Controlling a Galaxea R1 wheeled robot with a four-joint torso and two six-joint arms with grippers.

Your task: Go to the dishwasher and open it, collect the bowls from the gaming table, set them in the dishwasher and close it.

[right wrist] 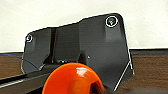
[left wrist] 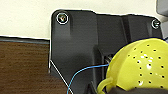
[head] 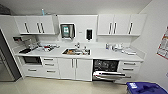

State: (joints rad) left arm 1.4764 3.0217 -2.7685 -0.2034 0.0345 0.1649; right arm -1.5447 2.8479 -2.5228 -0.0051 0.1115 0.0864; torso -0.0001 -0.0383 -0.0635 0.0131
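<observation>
The dishwasher stands open under the counter, right of the sink. Its stainless door is folded down and the dark racks show inside. In the left wrist view a yellow perforated bowl with a small loop handle hangs close to the wrist, and my left gripper is shut on its rim. In the right wrist view an orange bowl sits close below the wrist, with my right gripper shut on it. The gaming table is out of view.
A blue bin stands at the near right, in front of the dishwasher side. The counter carries a sink and dishes. White drawers and a microwave lie to the left. A wall with a poster closes the right.
</observation>
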